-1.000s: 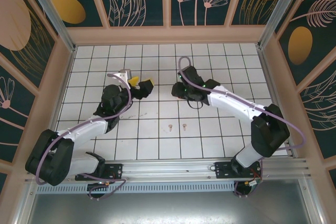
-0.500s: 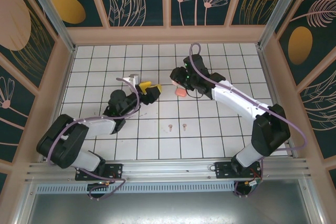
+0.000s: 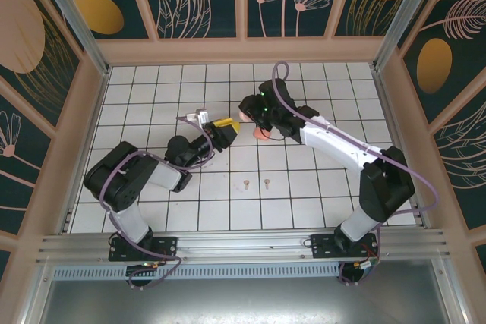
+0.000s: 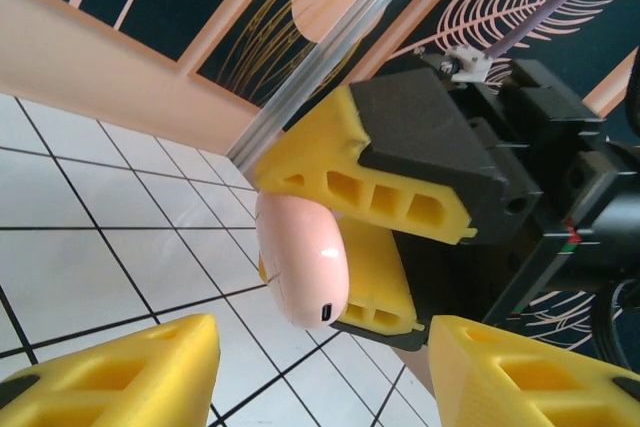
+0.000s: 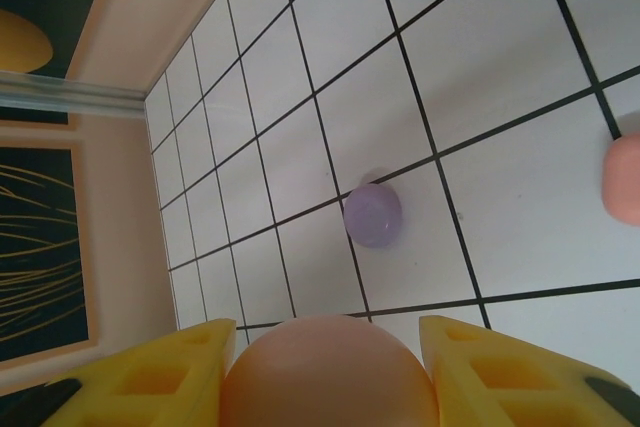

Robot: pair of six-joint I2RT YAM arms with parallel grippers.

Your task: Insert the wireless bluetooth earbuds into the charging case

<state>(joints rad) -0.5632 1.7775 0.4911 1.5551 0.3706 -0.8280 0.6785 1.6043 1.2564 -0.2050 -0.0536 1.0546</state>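
Two tiny pinkish earbuds (image 3: 245,184) (image 3: 268,182) lie on the tiles in front of both arms. My right gripper (image 3: 246,114) is shut on a pale pink charging case (image 4: 300,259) and holds it closed, above the floor. In the right wrist view the case (image 5: 330,372) bulges between the yellow fingers (image 5: 150,382). My left gripper (image 3: 231,130) is open just left of the held case, and its yellow fingertips (image 4: 120,367) frame that case from below with nothing between them. The other earbuds are hidden.
A coral case (image 3: 262,134) sits on the tiles under the right wrist and shows at the frame edge (image 5: 622,179). A lilac case (image 5: 373,215) rests on the floor beyond the held case. Wooden walls (image 3: 243,51) ring the tiled floor.
The right gripper rose higher with the pale pink case and shifted left, uncovering the coral case. The left gripper swung right to meet it.
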